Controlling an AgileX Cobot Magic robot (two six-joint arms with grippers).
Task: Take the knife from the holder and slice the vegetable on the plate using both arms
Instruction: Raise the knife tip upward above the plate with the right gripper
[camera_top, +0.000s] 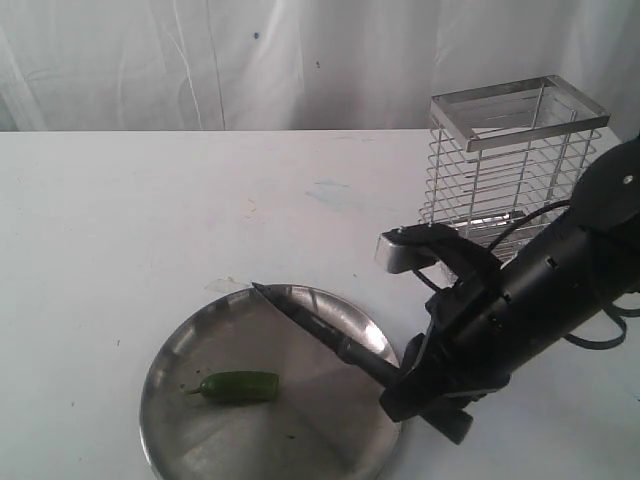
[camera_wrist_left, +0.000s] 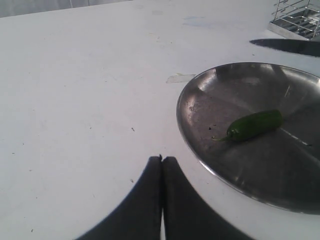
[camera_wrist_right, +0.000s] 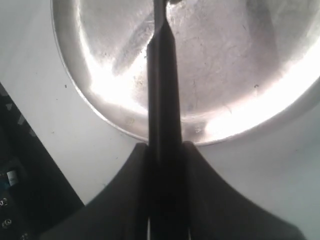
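White cloth (camera_top: 200, 60) hangs behind a white table (camera_top: 150, 220), and we see the plate (camera_top: 250, 440) lying near the table's front edge. The vegetable (camera_top: 240, 386) lies on its side on the plate, in the front left part of the dish as the exterior view shows it, with its thin stem pointing left. It looks whole to us.

We find the knife (camera_top: 310, 322) in the right claw (camera_top: 400, 385). Its fingers are closed partway, one on each side of the black handle, and the right wrist view shows the handle pinched tight between them. From that grip the dark blade slants up and left across the plate, and its tip lies over the far rim. We cannot tell whether the tip touches the metal. The blade stays apart from the vegetable, which lies in front of it.

Behind the right arm (camera_top: 560, 270) the holder (camera_top: 510, 160) stands upright on the table, well back from the plate.

The left claw (camera_wrist_left: 161, 162) is out of the exterior view. Its own camera shows both fingers pressed together with nothing between them, over bare table just beside the plate's rim and with the vegetable ahead and to the right of them.
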